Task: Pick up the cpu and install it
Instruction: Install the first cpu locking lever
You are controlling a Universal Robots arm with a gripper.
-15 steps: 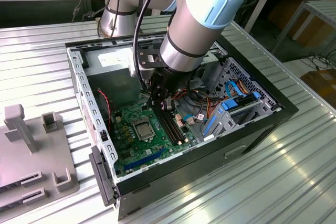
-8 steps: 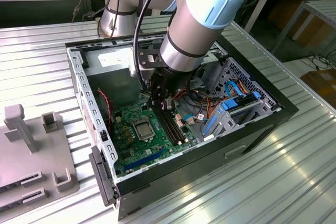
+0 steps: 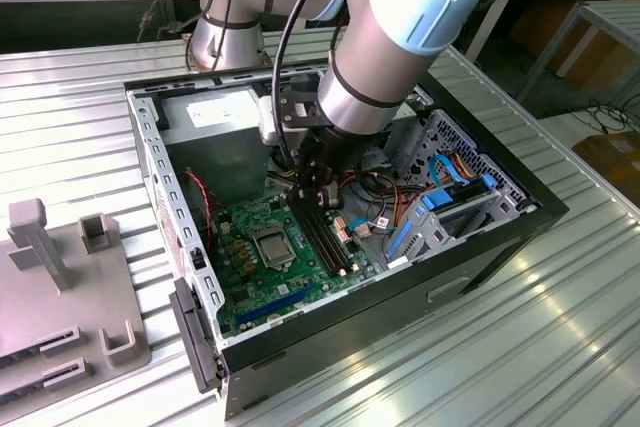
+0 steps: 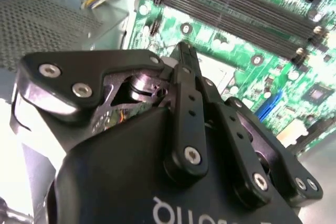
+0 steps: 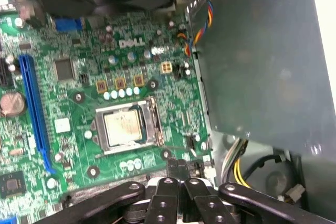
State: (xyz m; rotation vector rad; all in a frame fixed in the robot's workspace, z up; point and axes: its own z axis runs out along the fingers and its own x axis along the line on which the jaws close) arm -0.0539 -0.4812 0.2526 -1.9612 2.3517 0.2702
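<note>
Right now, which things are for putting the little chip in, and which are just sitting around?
For the job:
- cpu, lying in the socket on the green motherboard
- gripper, above the board beside the socket, holding nothing

Just sitting around:
- grey fixture on the table outside the computer case
- blue slot
- coloured cables

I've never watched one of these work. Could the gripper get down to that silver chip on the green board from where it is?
Probably yes. The cpu lies uncovered in its socket on the motherboard, and the gripper hangs just above the board beside it, nothing between them. The case is open on top.
</note>
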